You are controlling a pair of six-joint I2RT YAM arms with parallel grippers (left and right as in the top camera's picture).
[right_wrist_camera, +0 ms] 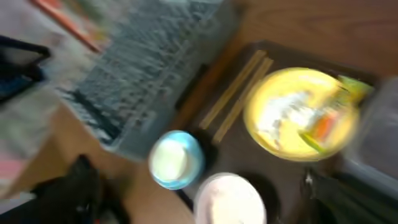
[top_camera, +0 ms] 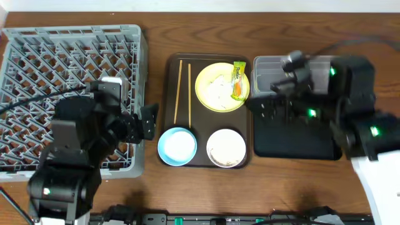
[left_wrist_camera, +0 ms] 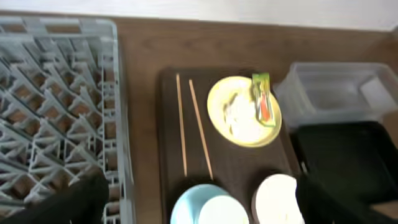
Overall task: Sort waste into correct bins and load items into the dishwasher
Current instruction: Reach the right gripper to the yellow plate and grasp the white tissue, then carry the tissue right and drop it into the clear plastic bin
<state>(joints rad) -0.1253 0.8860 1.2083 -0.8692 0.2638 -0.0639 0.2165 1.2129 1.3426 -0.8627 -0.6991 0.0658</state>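
Desk [top_camera: 155, 37] wood is left bare between dish rack [top_camera: 72, 62] and brown serving tray [top_camera: 201, 125], on which 2 chopsticks [top_camera: 181, 90], a yellow plate [top_camera: 215, 90] with wrapper [top_camera: 238, 80], blue bowl [top_camera: 177, 146] and white bowl [top_camera: 225, 147] are carried, clear tub [top_camera: 269, 67] and black tray [top_camera: 290, 140] being set just beside its right edge, while left tool [top_camera: 149, 122] and right tool [top_camera: 267, 107] are spread wide with nothing gripped.

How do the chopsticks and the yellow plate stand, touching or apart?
Apart. The left wrist view shows a strip of brown tray between the nearer chopstick and the pale yellow plate.
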